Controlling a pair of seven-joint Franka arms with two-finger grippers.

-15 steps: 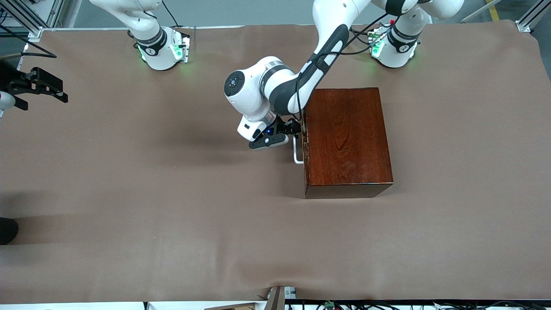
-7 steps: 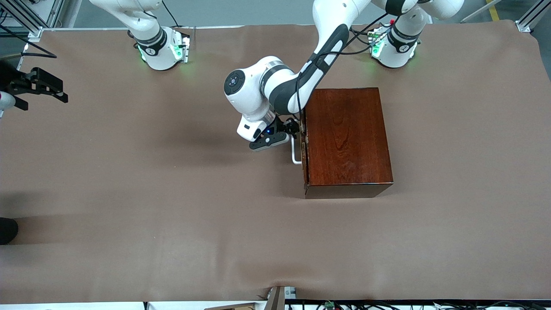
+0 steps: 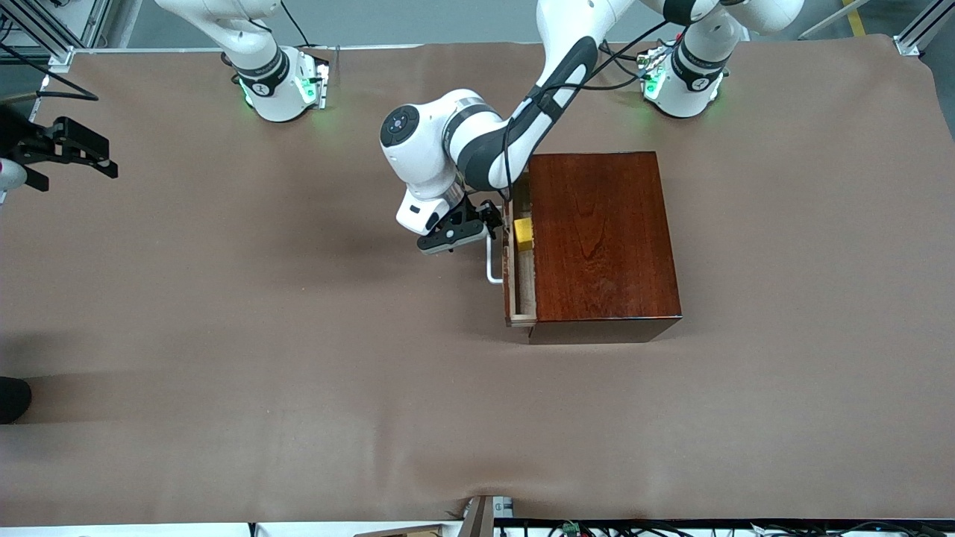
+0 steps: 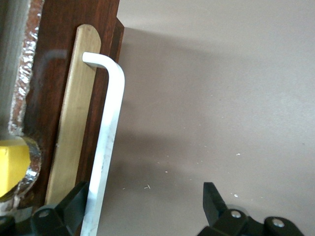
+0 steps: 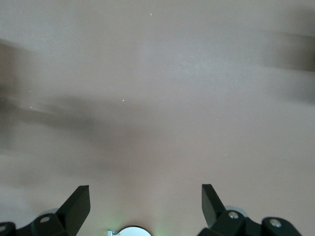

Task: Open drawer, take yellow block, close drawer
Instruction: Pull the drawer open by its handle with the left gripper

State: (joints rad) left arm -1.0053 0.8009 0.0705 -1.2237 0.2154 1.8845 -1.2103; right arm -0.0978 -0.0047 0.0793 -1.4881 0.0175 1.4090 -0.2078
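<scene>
I see my left gripper (image 3: 489, 226), fingers spread wide with one hooked inside the white handle (image 3: 492, 262), has just pulled the drawer (image 3: 512, 289) partly open, exposing the yellow block (image 3: 524, 233) inside, while my right gripper (image 5: 145, 209) waits open and empty.

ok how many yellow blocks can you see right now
1. The yellow block lies in the partly open drawer, close beside the left claw at the handle. More could be hidden under the box.
</scene>
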